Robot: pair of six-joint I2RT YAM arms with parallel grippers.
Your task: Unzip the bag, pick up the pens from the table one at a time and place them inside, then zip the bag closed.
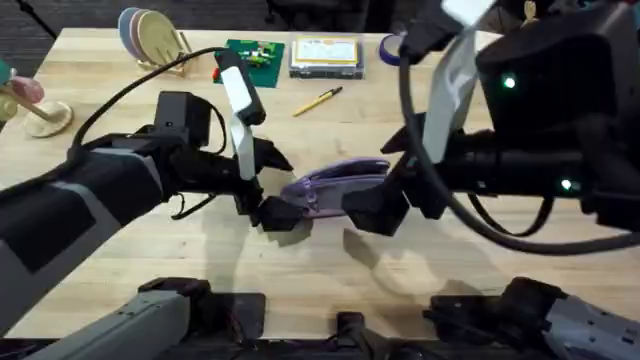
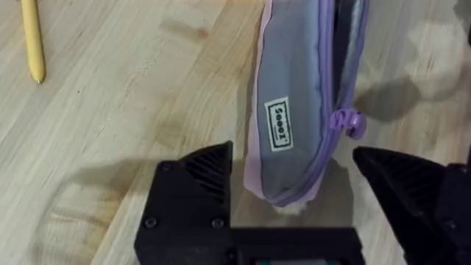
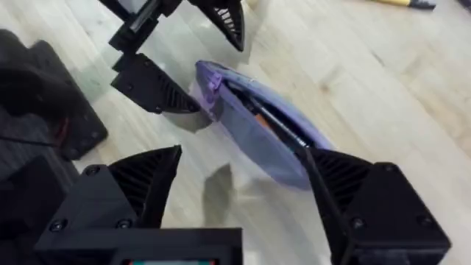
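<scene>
From overhead I see the bag [image 1: 335, 185] lying mid-counter [image 1: 150, 270] between my two grippers, the left gripper [image 1: 268, 190] at one end and the right gripper [image 1: 378, 205] at the other. One yellow pen [image 1: 317, 101] lies well apart, farther back.

On my left wrist view the fingers [image 2: 195, 193] stand wide apart around the bag's [image 2: 298, 110] end, gripping nothing; the zipper pull [image 2: 352, 121] hangs there.

On my right wrist view the fingers [image 3: 136, 184] are spread wide around the other end of the bag [image 3: 257, 125], its zipper open with a pen [image 3: 276, 125] inside.
</scene>
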